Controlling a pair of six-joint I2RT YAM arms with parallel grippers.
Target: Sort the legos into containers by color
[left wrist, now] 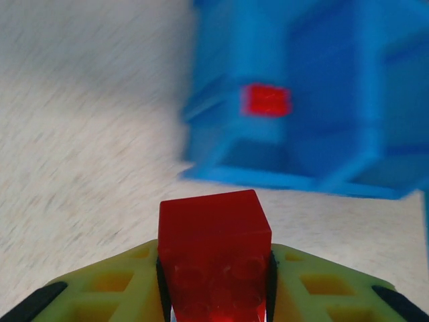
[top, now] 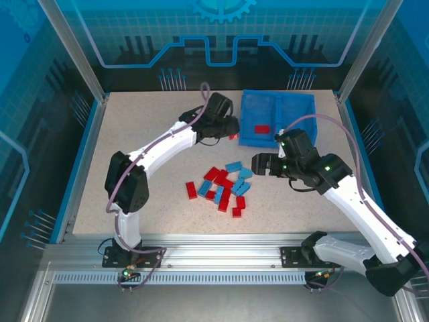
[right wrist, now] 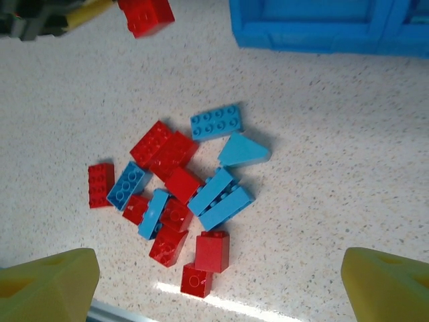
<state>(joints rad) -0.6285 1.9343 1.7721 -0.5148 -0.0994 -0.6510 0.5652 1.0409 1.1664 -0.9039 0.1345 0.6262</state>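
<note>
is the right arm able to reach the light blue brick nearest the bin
Probably yes: the right gripper is open and empty near the pile, and that light blue brick lies uncovered at its edge.

Legos (right wrist: 175, 180): bright red and light blue; bin (top: 295, 111): translucent blue; table (top: 154, 204): beige with fine dark speckling; pincer fingers (right wrist: 47, 285): yellow; arms (top: 167, 144): white with black joints; backdrop (top: 221, 27): blue, grid-patterned.
</note>
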